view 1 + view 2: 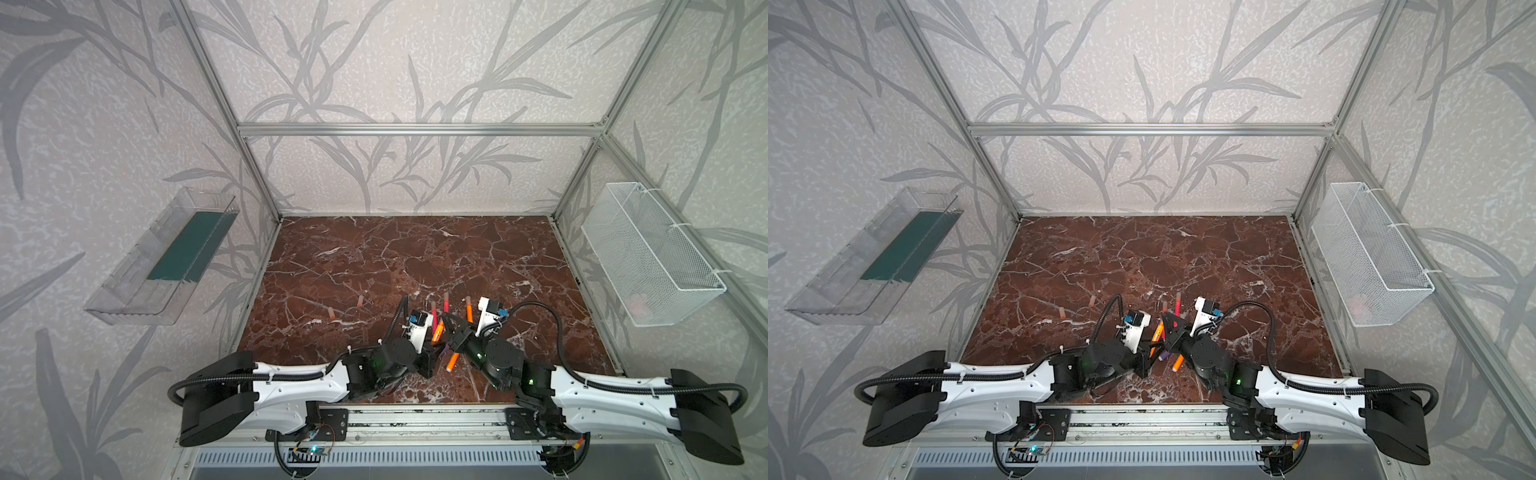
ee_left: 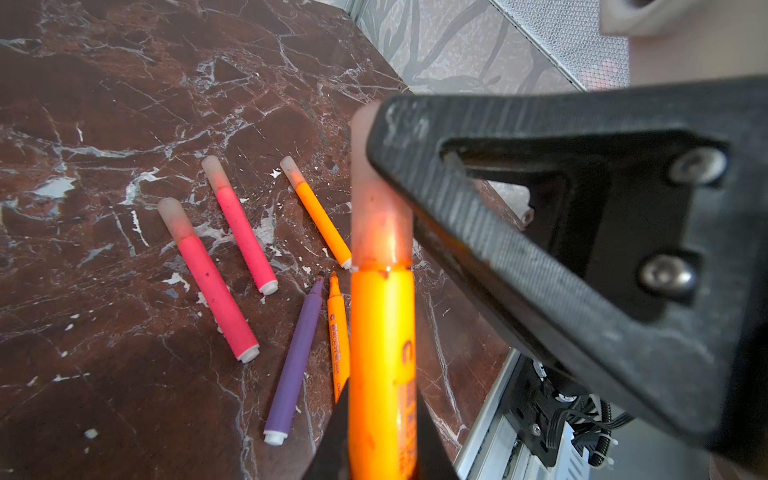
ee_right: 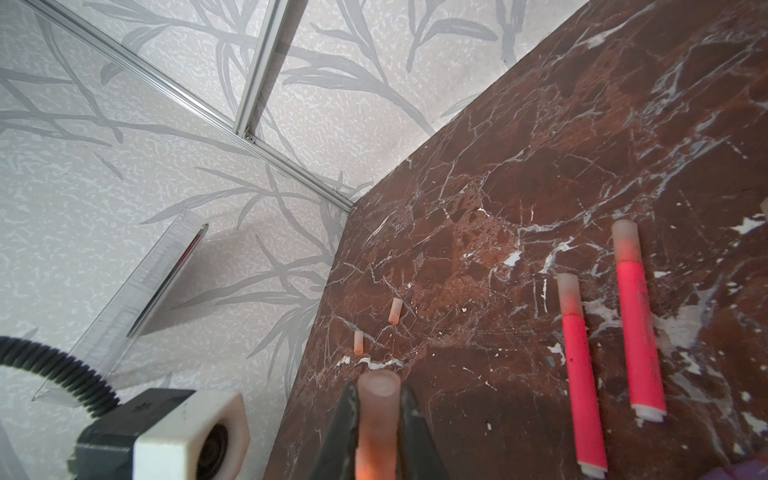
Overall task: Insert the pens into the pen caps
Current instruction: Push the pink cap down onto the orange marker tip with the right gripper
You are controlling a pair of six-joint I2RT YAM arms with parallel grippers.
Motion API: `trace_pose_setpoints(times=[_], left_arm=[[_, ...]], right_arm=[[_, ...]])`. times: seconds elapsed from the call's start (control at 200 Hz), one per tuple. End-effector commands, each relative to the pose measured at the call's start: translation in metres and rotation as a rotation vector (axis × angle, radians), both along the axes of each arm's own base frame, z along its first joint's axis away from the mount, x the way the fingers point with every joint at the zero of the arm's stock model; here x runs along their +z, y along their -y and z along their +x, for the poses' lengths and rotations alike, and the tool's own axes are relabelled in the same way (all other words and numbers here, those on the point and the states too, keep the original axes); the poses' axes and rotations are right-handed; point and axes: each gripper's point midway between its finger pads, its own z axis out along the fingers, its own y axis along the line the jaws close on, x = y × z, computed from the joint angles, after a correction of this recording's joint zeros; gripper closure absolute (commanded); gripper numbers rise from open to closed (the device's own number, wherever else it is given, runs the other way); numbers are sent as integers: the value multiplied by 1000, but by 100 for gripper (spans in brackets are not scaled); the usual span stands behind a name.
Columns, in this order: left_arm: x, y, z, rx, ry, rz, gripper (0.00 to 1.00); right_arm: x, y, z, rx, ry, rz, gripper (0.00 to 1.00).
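**Two grippers, one orange pen, cap on the tip**

Both top views first. Over the marble table, close to the middle of its near edge, the left gripper and right gripper meet tip to tip. The arms hide much of the pen pile below. Between them and the left edge lie two loose caps. A clear tray hangs on the left wall and a wire basket on the right.

Left wrist camera now, and it shows what overhead can't. The left gripper is clamped on the held orange pen, and the held cap sits over its tip, rim meeting barrel. The right gripper's black finger presses against that cap and blocks the table beyond. Dark print runs down the barrel, too blurred to read. Behind lie two pink pens and a capped orange pen, all wearing caps. A purple pen and a bare orange pen lie side by side, tips exposed.

Right wrist camera: the right gripper is closed tight on the held cap, with orange glowing inside its lower part. Here too the loose caps show clearly, both on their sides, apart, near the left edge.
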Motion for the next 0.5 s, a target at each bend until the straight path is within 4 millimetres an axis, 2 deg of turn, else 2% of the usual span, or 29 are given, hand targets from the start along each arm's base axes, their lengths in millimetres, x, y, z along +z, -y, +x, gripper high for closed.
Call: trace_pose_setpoints(times=[0.0,0.14,0.33,0.495], left_arm=[[37,-4,14,50,81,-109,100],[35,-8,10,31,96,-97,100],[32,-12,5,2,116,-71,100],[31,-11,-1,-44,137,-58,100]], right_arm=[[-3,-14,-22,130,1,-50,91],[0,-2,-21,99,14,-50,77],[7,15,-21,64,40,-55,50],[16,32,-18,14,84,-73,37]])
